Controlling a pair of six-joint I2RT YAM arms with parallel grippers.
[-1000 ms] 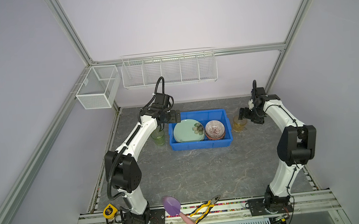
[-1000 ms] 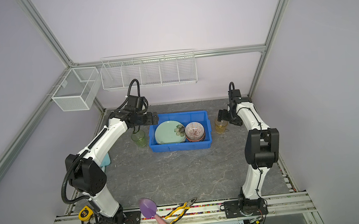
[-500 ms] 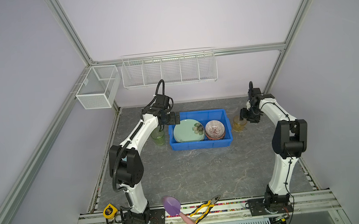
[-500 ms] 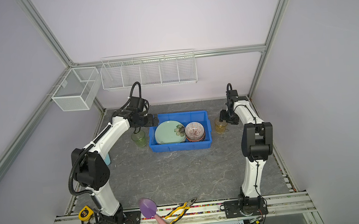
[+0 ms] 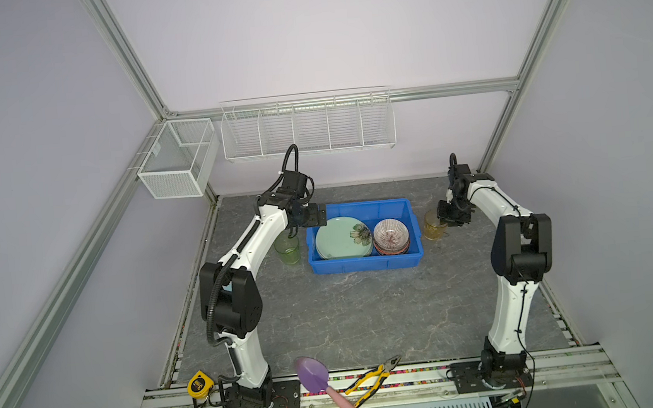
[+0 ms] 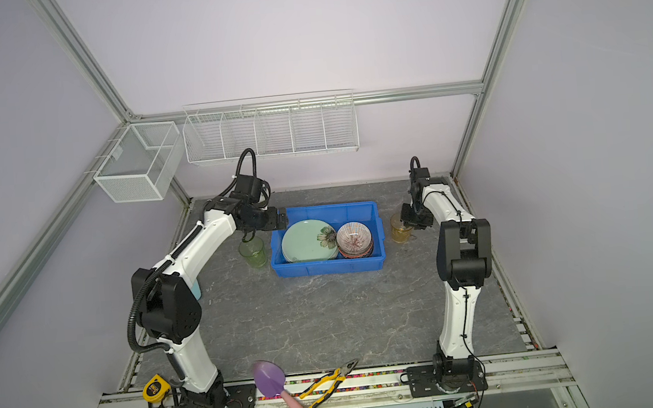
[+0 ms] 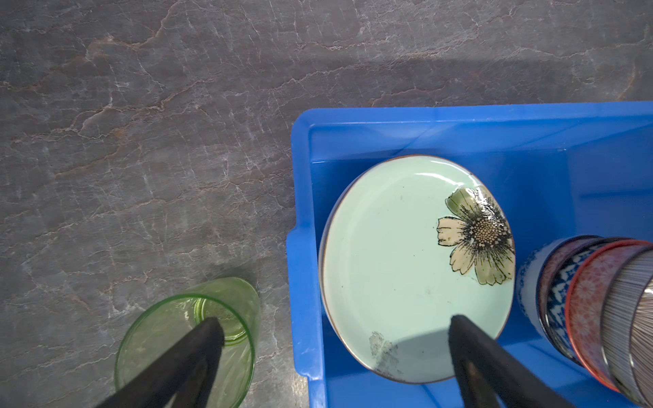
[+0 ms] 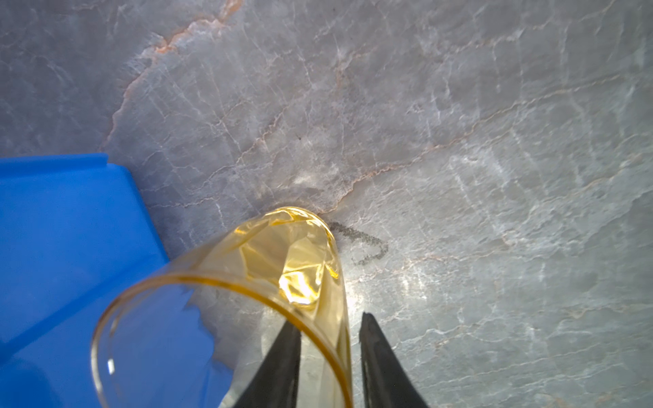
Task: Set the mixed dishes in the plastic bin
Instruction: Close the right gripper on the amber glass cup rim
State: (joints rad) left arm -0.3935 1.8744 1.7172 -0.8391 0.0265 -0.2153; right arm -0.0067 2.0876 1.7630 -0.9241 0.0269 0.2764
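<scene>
Right jaws astride upright amber tumbler (image 8: 300, 254) wall

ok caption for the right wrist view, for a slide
Right gripper straddling the wall of the amber tumbler, one finger inside, one outside, beside the blue bin.

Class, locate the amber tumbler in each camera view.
In a top view: amber tumbler, just right of the blue bin.
In a top view: amber tumbler right of the blue bin.
Left wrist: not in it.
Right wrist: amber tumbler beside the blue bin, wall between the jaws.
Shared landmark: the blue bin.
</scene>
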